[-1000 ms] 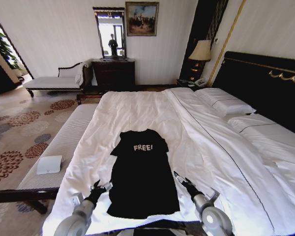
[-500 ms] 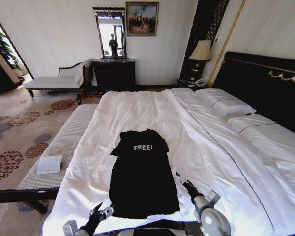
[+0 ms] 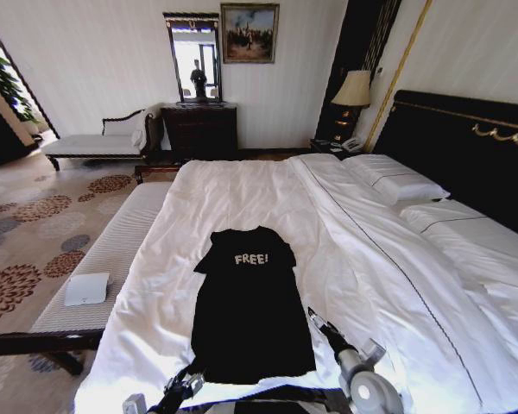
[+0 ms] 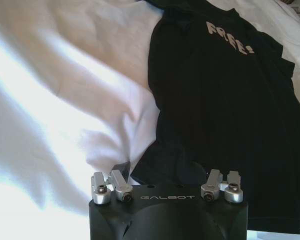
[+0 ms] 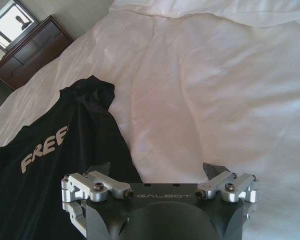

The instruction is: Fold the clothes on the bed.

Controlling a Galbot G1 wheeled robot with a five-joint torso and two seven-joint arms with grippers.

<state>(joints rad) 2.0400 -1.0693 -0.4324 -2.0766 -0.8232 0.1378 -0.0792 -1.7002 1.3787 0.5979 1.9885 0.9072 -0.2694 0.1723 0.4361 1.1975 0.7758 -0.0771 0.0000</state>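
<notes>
The clothes (image 3: 252,302) are one black top with white "FREE!" lettering, spread flat near the front edge of the bed (image 3: 242,185), collar pointing away from me. My left gripper (image 3: 186,385) is open and sits low at the hem's left corner; in the left wrist view the left gripper (image 4: 165,181) hovers over the black top (image 4: 225,100) by its lower edge. Open as well, my right gripper (image 3: 315,318) is beside the top's right edge. From the right wrist, the right gripper (image 5: 156,172) spans the black fabric (image 5: 45,165) and the white duvet (image 5: 200,95).
A pale upholstered bench (image 3: 112,250) runs along the bed's left side with a white folded item (image 3: 86,289) on it. Pillows (image 3: 395,179) and the black headboard (image 3: 466,147) lie to the right. A dark dresser (image 3: 199,129) and a lamp (image 3: 354,90) stand at the far wall.
My left gripper has drawn back toward the bed's near edge, to the hem's left corner. The right gripper has barely moved. The top lies as before.
</notes>
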